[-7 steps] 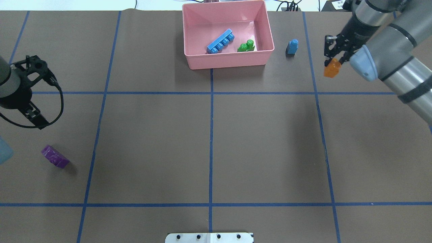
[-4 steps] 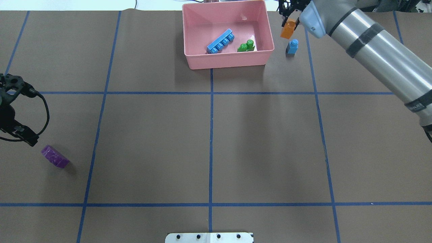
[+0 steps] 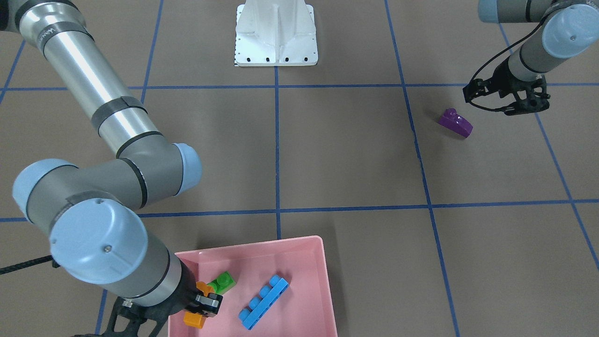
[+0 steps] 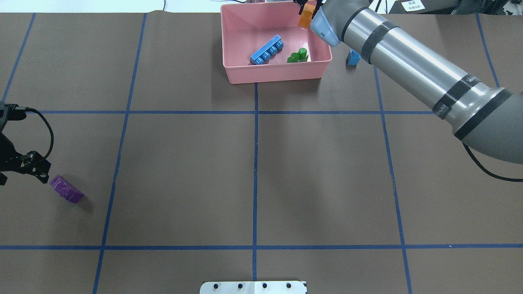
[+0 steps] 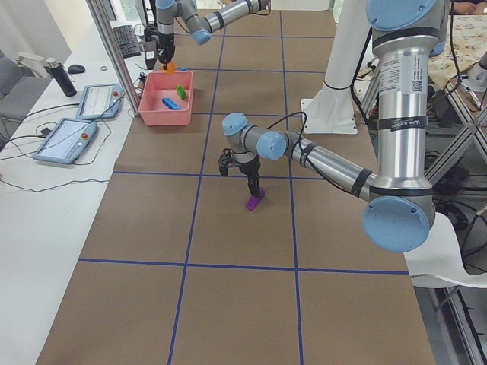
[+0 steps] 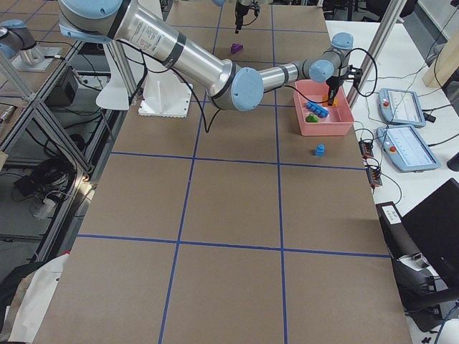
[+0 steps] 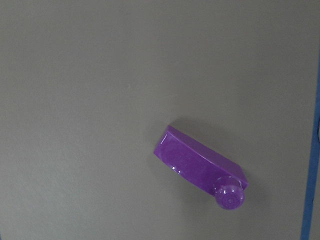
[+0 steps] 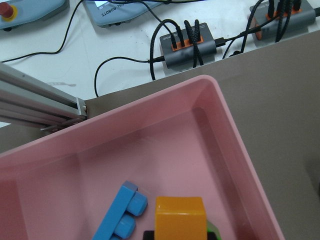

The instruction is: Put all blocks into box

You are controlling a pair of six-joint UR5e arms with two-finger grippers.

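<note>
My right gripper (image 3: 206, 303) is shut on the orange sloped block (image 4: 306, 18) and holds it above the far right corner of the pink box (image 4: 278, 76). The right wrist view shows the orange block (image 8: 180, 217) over the box floor. The long blue block (image 4: 267, 50) and the green block (image 4: 298, 56) lie in the box. The small blue block (image 4: 352, 58) stands on the table just right of the box, partly hidden by my right arm. My left gripper (image 3: 525, 104) looks open and empty, just beside the purple sloped block (image 4: 66, 194), which shows in the left wrist view (image 7: 200, 167).
The white robot base (image 4: 253, 287) is at the near edge. Power hubs and cables (image 8: 192, 44) lie just beyond the box on the white bench. Blue tape lines grid the brown table (image 4: 184, 171).
My right arm has carried the orange block left, from the table right of the box past the small blue block to above the box. My left gripper has moved toward the purple block.
</note>
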